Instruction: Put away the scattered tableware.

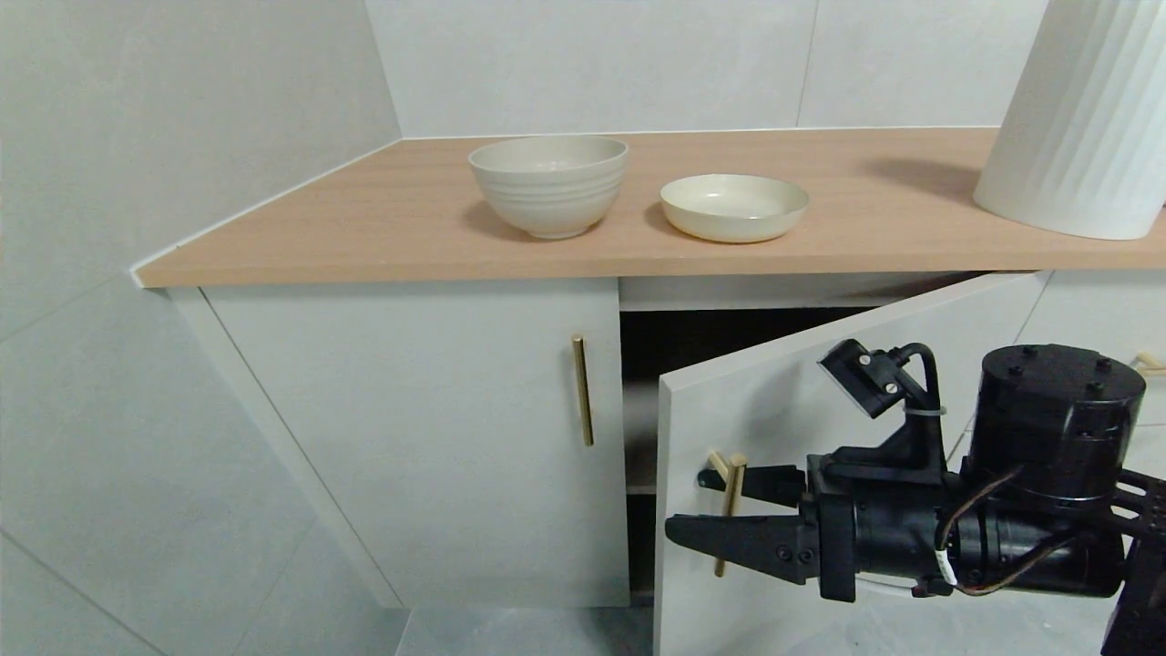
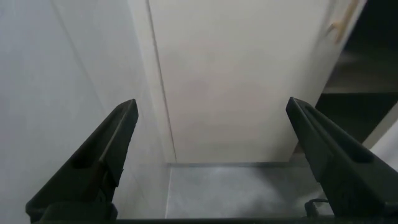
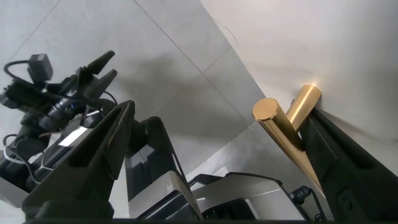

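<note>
The right gripper [image 1: 685, 504], fingers spread, straddled the brass handle [image 1: 731, 503] of the half-open cabinet door [image 1: 774, 392], the bar running 12 to 6 o'clock, while the bowl [image 1: 549, 185] and plate [image 1: 734, 207] sat on the counter [image 1: 364, 228] at its 11 and 12 o'clock.

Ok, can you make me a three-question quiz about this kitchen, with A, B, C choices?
1. Where is the deep bowl?
A on the countertop
B inside the cabinet
C on the floor

2. How many dishes sit up there?
A one
B two
C five

3. How is the right cabinet door?
A shut
B partly open
C taken off

Answers:
1 A, it stands on the wooden top.
2 B, the deep bowl and a shallow dish beside it.
3 B, it swings outward with a dark gap behind, and the right gripper is at its brass handle.
</note>
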